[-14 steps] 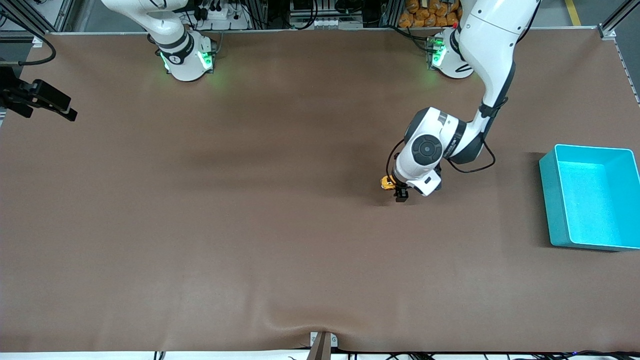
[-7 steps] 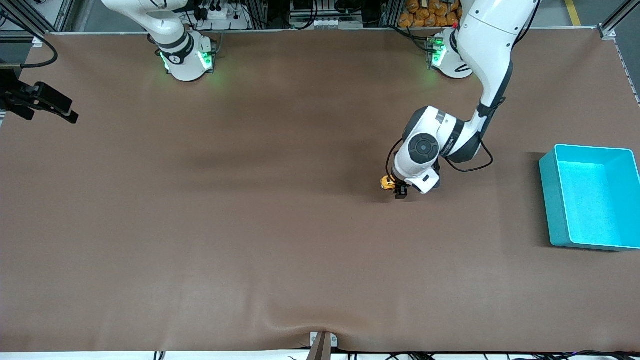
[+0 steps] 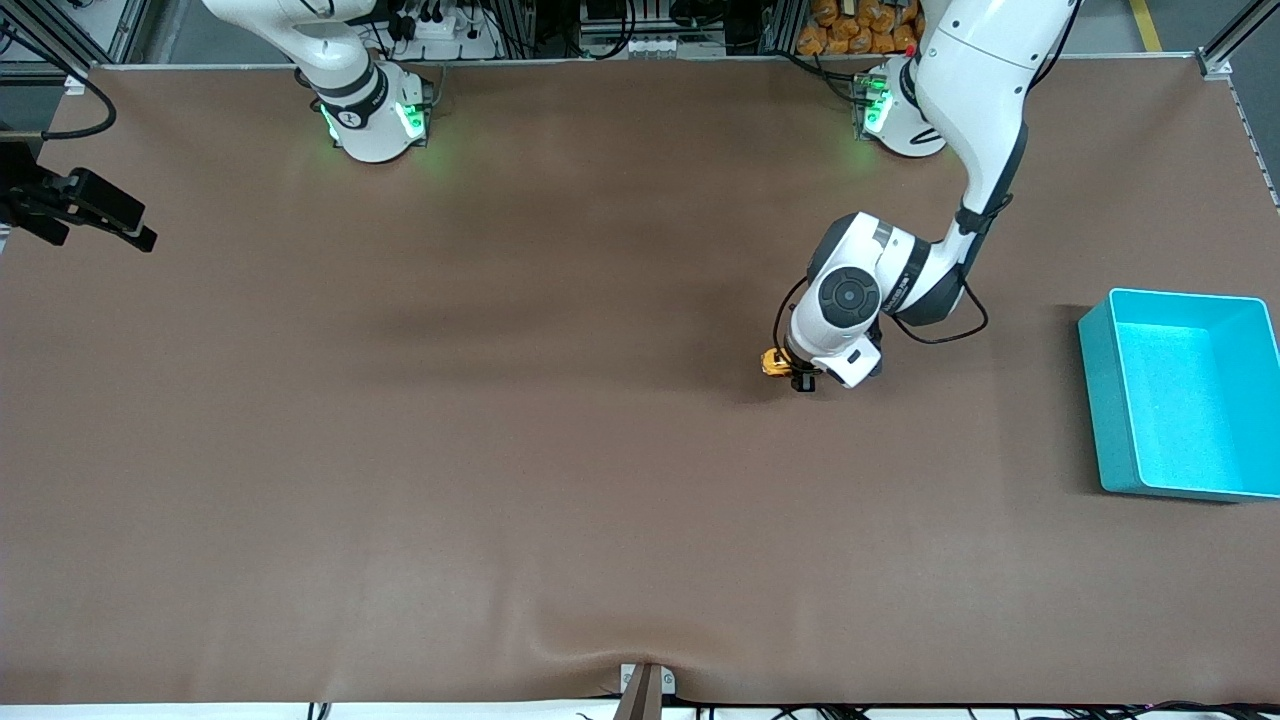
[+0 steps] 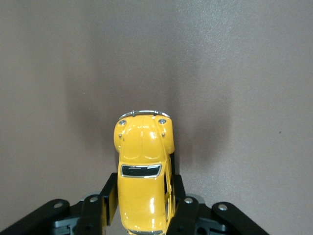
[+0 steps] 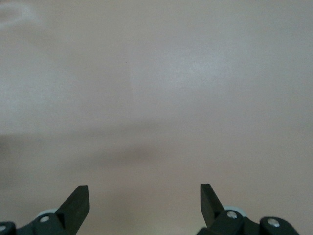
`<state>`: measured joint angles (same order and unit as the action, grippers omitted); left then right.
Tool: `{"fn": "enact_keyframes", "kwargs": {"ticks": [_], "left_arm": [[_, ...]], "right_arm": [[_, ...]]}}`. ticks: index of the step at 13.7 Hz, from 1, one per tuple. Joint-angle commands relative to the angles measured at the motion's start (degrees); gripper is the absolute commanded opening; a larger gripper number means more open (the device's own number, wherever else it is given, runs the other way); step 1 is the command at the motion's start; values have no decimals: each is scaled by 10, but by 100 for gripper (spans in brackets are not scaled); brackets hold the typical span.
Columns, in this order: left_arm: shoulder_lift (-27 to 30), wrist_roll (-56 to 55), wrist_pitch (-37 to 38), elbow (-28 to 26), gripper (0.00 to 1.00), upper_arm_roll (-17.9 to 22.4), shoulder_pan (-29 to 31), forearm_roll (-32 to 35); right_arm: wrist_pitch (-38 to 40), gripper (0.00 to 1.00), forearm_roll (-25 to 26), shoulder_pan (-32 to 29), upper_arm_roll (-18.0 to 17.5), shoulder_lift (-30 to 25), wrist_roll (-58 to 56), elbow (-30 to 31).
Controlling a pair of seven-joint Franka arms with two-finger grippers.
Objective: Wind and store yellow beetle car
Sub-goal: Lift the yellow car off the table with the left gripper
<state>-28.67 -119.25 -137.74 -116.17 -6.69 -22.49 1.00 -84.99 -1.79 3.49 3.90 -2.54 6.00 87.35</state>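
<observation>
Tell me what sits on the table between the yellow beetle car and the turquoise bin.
Nothing. In the front view only bare brown table lies between the yellow beetle car, held in the shut left gripper, and the turquoise bin.

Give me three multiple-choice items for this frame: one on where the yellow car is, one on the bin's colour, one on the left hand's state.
1. Where is the yellow beetle car?
A. In the bin
B. On the table, between the left hand's fingers
C. Under the right hand

2. What colour is the bin?
A. Turquoise
B. Red
C. White

3. What is the state of the left hand?
A. Wide open over the bin
B. Open, away from the car
C. Shut on the car

Answers: 1 B, the left wrist view shows fingers flanking its sides; 2 A, plainly turquoise in the front view; 3 C, fingers press the car's body, while the right hand waits open above bare table.
</observation>
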Motion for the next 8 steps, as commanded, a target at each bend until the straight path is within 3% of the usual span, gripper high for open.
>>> {"fn": "enact_keyframes", "kwargs": {"ticks": [1,3,6,8], "left_arm": [[26,-9,-1,-4,23,4,1,16],[48,-7,3,3,14,10,15,40],[82,26,37,15,13,8,64,114],[103,106,64,17,13,8,97,117]], "right_arm": [[-5,100,8,11,7,-9,-5,9],[-5,100,7,11,7,-9,-3,9],[-7,100,6,11,6,-8,-1,10],[-6,100,4,11,6,-8,1,9]]}}
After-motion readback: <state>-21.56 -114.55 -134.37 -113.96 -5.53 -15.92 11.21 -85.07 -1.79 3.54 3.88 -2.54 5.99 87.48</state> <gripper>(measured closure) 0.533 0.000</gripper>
